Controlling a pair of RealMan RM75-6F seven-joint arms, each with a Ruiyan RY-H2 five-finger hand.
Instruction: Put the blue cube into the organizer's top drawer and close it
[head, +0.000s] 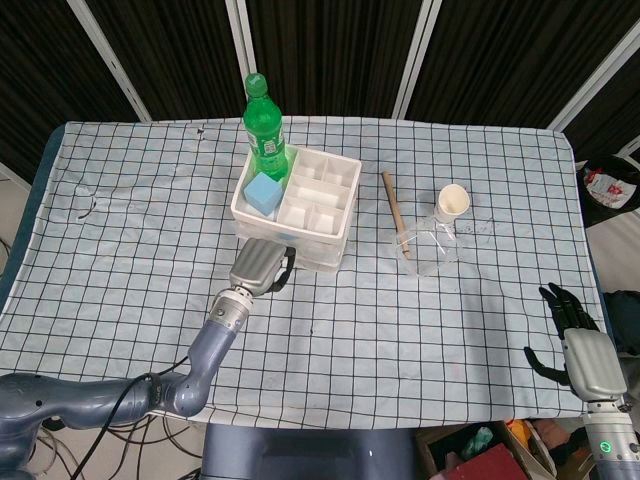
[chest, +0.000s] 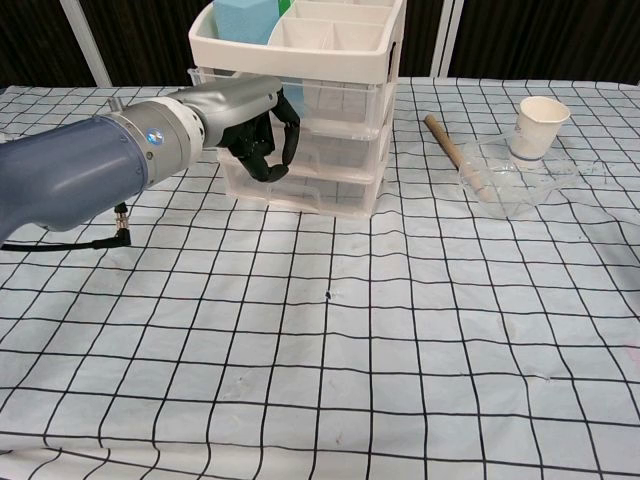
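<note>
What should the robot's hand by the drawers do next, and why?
Probably push the left hand a little further toward the organizer. Its curled fingers are against the clear drawer fronts, and the top one still sticks out a little, so the top drawer seems not quite closed. No small blue cube shows in front of them.
</note>
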